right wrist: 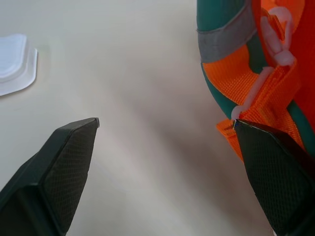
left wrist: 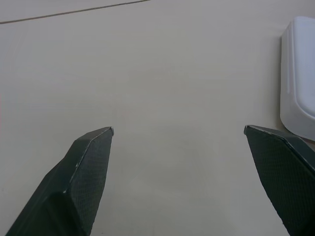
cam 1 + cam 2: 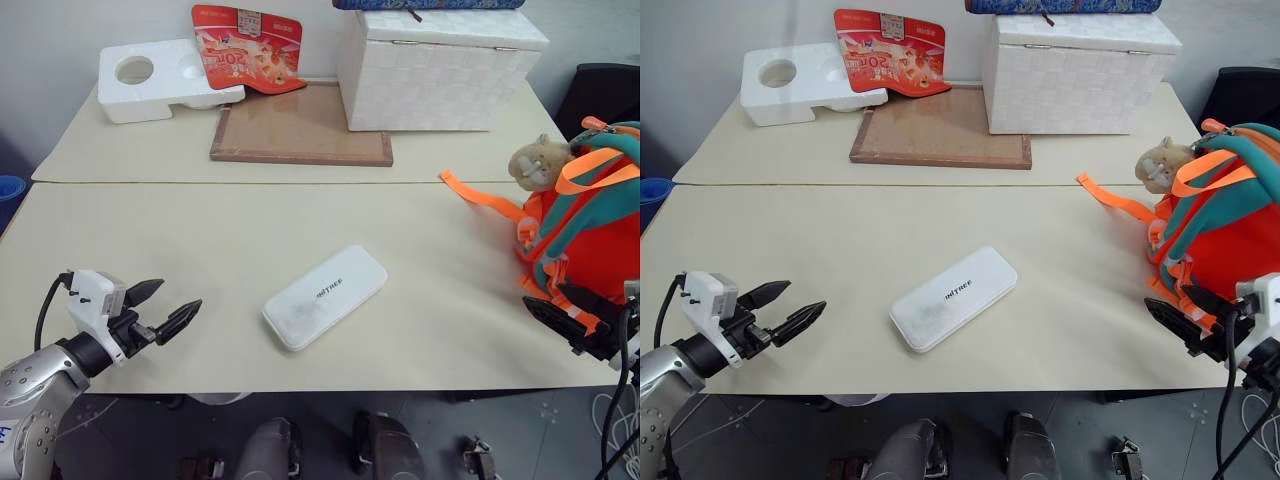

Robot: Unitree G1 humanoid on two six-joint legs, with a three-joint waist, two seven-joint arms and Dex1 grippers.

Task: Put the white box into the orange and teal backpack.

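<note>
White box (image 3: 325, 296) lettering reads "UNITREE".

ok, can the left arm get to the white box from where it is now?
Probably yes. The left end effector is open, and only bare table lies between it and the white box, which lies flat with nothing on or against it.

At the table's (image 3: 200, 230) far edge a white styrofoam block (image 3: 160, 80) with round holes; beside it a red printed card (image 3: 247, 47); a framed brown board (image 3: 303, 125); a woven white chest (image 3: 440, 70).
</note>
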